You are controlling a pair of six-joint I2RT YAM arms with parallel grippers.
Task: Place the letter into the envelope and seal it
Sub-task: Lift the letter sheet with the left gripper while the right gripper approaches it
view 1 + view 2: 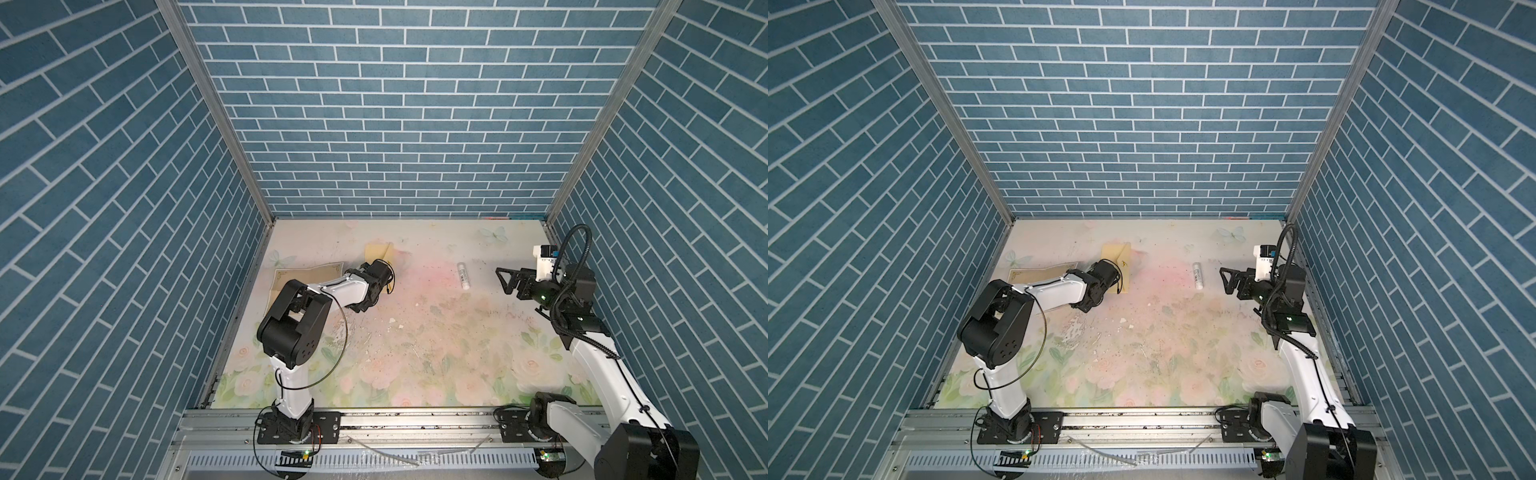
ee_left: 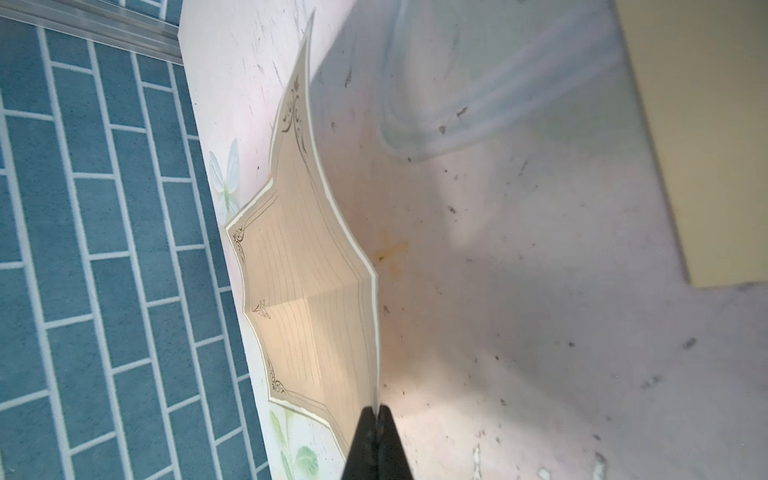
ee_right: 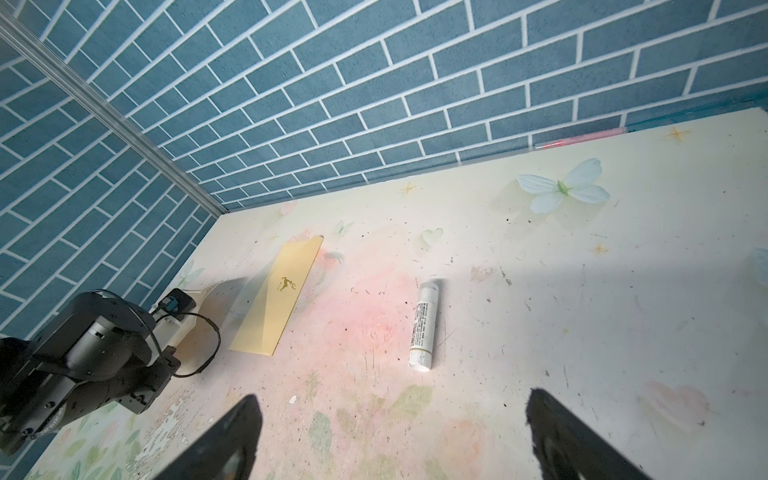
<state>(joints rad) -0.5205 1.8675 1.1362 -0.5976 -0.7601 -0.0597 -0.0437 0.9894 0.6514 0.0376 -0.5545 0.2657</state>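
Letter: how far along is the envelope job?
Done: the left gripper is shut on one edge of the letter, which bows up off the table. In hand: that pinch only; the letter is outside the envelope, which lies flat nearby. Left: insertion and sealing. The glue stick lies untouched on the table, and the right gripper is open and empty.

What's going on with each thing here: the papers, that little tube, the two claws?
left gripper: shut on an edge of the letter.
right gripper: open, holding nothing.
letter: creased and bowed, one edge raised.
envelope: lying flat, letter not inside.
glue stick: lying on its side, untouched.
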